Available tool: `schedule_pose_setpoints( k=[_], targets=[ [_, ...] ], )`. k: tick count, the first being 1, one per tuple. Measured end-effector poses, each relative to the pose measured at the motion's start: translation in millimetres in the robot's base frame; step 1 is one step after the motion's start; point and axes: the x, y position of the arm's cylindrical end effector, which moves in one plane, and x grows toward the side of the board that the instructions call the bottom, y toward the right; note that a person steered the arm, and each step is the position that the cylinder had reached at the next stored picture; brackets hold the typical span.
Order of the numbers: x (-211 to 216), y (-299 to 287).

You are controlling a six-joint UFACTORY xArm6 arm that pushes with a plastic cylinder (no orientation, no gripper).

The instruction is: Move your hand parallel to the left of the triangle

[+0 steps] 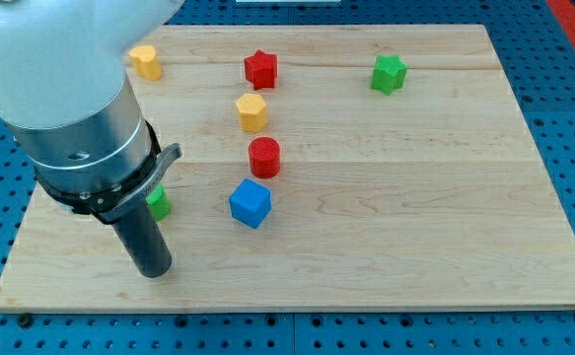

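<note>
My arm fills the view's left, and its dark rod ends at my tip (155, 270) near the board's bottom left. A green block (158, 203) sits just above the tip, mostly hidden behind the rod, so its shape cannot be made out. A blue cube (250, 203) lies to the right of the tip. Above it are a red cylinder (264, 158) and a yellow hexagon (251, 112). No block with a clear triangle shape shows.
A yellow block (146, 61), a red star (260, 69) and a green star (390, 74) lie along the top of the wooden board (415, 217). Blue perforated table surrounds the board.
</note>
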Motion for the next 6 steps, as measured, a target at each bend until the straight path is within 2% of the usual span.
schedule_pose_setpoints(
  k=[3,5,6],
  targets=[
    [-3,4],
    [-19,-53],
    [-57,-87]
  ],
)
